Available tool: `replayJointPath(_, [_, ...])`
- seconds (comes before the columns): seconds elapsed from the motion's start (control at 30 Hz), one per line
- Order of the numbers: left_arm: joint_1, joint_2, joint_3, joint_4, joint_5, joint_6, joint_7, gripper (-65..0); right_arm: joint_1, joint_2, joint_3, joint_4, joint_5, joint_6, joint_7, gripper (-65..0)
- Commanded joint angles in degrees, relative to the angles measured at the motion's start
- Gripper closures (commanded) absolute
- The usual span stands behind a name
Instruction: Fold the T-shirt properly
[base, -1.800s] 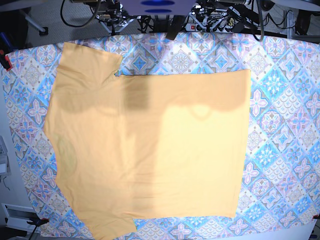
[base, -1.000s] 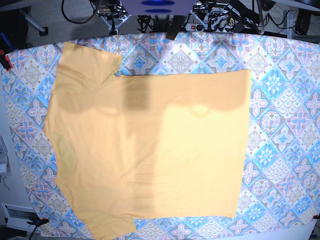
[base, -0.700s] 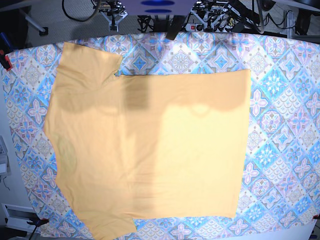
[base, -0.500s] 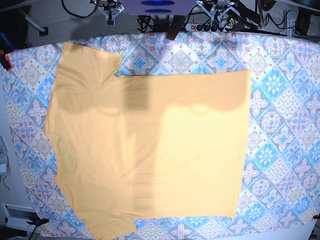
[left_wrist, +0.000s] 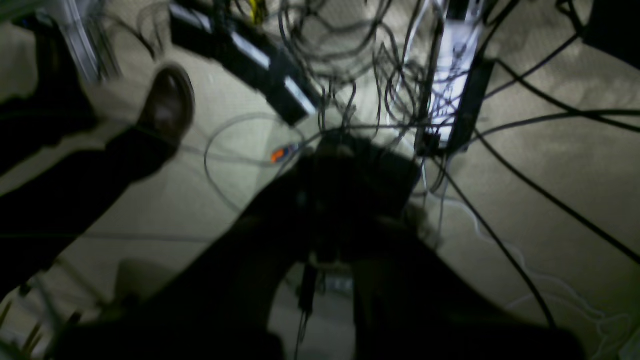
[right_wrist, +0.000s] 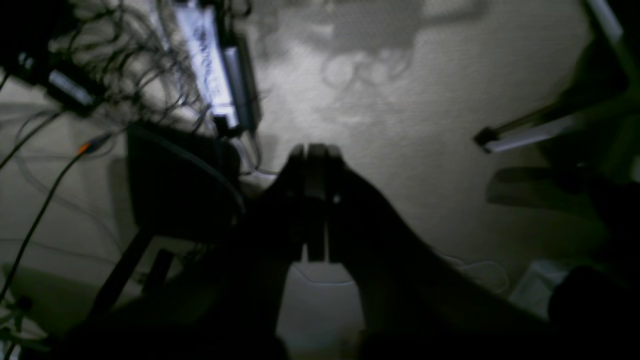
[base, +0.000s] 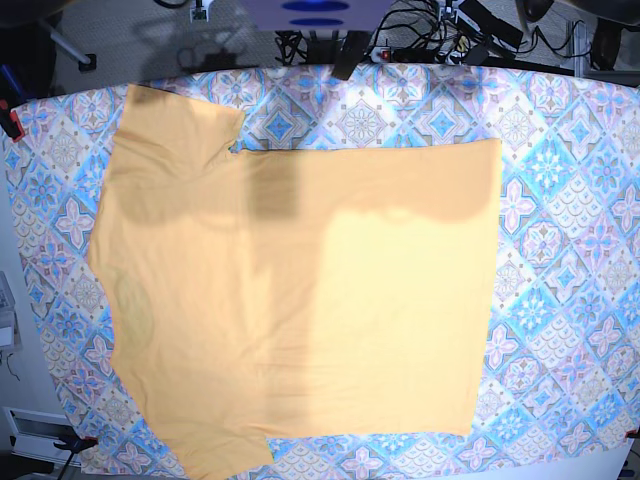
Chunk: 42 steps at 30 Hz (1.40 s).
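The yellow-orange T-shirt (base: 300, 290) lies spread flat on the table in the base view. Its hem runs along the right side, and one sleeve (base: 180, 125) points to the upper left, another (base: 215, 450) to the lower left. Neither gripper is over the shirt, and both wrist views look down at the floor behind the table. My right gripper (right_wrist: 312, 165) is shut with its dark fingers pressed together and nothing between them. My left gripper (left_wrist: 327, 165) is a blurred dark shape, also closed and empty.
A blue-pink tile-patterned cloth (base: 570, 250) covers the table under the shirt. Red clamps (base: 14, 125) hold the cloth at the left edge. Cables and a power strip (left_wrist: 450, 75) lie on the floor behind the table, near a person's shoe (left_wrist: 167, 102).
Both arms have drawn back past the far table edge and nearly left the base view. Their shadows on the shirt's upper part look about the same. The shirt has not moved.
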Motion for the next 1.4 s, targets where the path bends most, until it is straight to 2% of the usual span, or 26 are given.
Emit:
replayJointPath(0.0, [1.7,-0.9,0.1,0.0,0.2,0.4,-1.3,0.0,-1.2,0.9,0.2,1.0,-0.2,-0.5,0.3,0.0])
replayJointPath(0.2, [4.8,-3.0,0.1,0.0,0.0,0.5,-8.7,0.0,-6.7,1.7,0.2,8.6,-0.1,-0.5,0.3,0.0])
replayJointPath(0.33, [7.0,-4.3,0.1,0.0,0.1,0.6,-15.9,0.0,-10.4,2.1,0.3,14.3,0.0,-0.5,0.8,0.0])
replayJointPath(0.6, [10.1,-4.6,0.1,0.0,0.1,0.6,-29.2,0.0,-17.2,3.5,0.3,23.6,0.1,-0.5,7.5,0.0])
replayJointPath(0.7, [11.1,-4.6,0.1,0.7,0.2,0.7,-35.8,0.0,-18.6,3.7,2.5,27.0,0.1,-0.6,8.9,0.0])
replayJointPath(0.77, [13.1,-4.6,0.1,4.2,0.3,0.7,-38.0,0.0,-19.4,3.7,3.7,29.7,0.1,-0.6,8.9,0.0])
replayJointPath(0.97, [20.7,-4.5,0.1,21.2,0.3,0.7,-37.4,0.0,-23.7,3.7,4.0,40.4,0.1,-0.6,8.7,0.0])
replayJointPath(1.37, [34.3,-4.7,-0.2,56.5,0.1,0.7,-21.4,0.0,-32.6,3.7,4.0,61.6,-0.2,-0.6,8.3,0.0])
